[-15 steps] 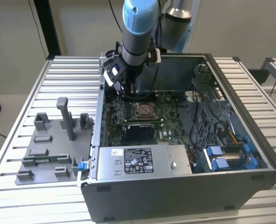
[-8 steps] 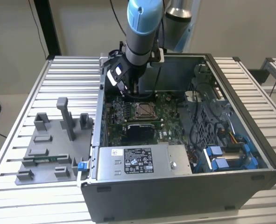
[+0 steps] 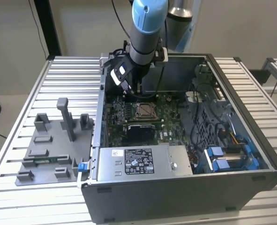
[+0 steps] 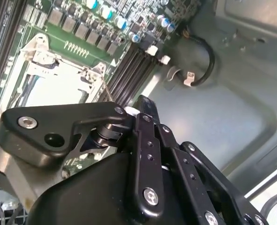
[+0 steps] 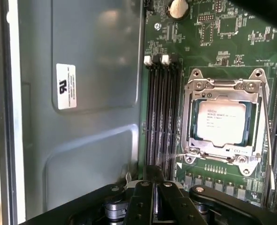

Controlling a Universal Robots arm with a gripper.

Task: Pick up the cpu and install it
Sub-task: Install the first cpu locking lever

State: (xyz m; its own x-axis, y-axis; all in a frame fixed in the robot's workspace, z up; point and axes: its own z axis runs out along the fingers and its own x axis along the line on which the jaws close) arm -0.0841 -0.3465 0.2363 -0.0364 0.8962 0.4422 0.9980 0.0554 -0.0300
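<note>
the tool (image 3: 128, 89) hangs from the arm inside the open case (image 3: 175, 192), low over the board (image 3: 171, 110) and toward the exterior view's left of the socket (image 3: 144, 104). in both wrist views its jaws stand narrow, the two black fingers (image 5: 153, 174) pressed together with nothing seen between them. the fingertips (image 4: 145, 104) sit over the dark memory slots (image 5: 161, 112), which run between the socket and the bare grey case wall (image 5: 91, 140).

the cpu (image 5: 221, 123) lies flat in the socket, pale metal top up, ringed by the silver metal frame (image 5: 222, 86). it is apart from the tool, just beside the slots the tool is over. in the second wrist view the cpu (image 4: 54, 89) shows as a pale square inside the frame, partly behind the tool's black linkage. in the exterior view the cpu (image 3: 144, 111) sits near the middle of the board.

a thin wire lever (image 5: 175, 155) crosses at the socket's corner nearest the fingers; whether it is latched cannot be told.

the case stands on a slatted worktop (image 3: 72, 75). on the exterior view's left of it, just beside its wall, rests a grey tray (image 3: 49, 154) with upright blocks.
</note>
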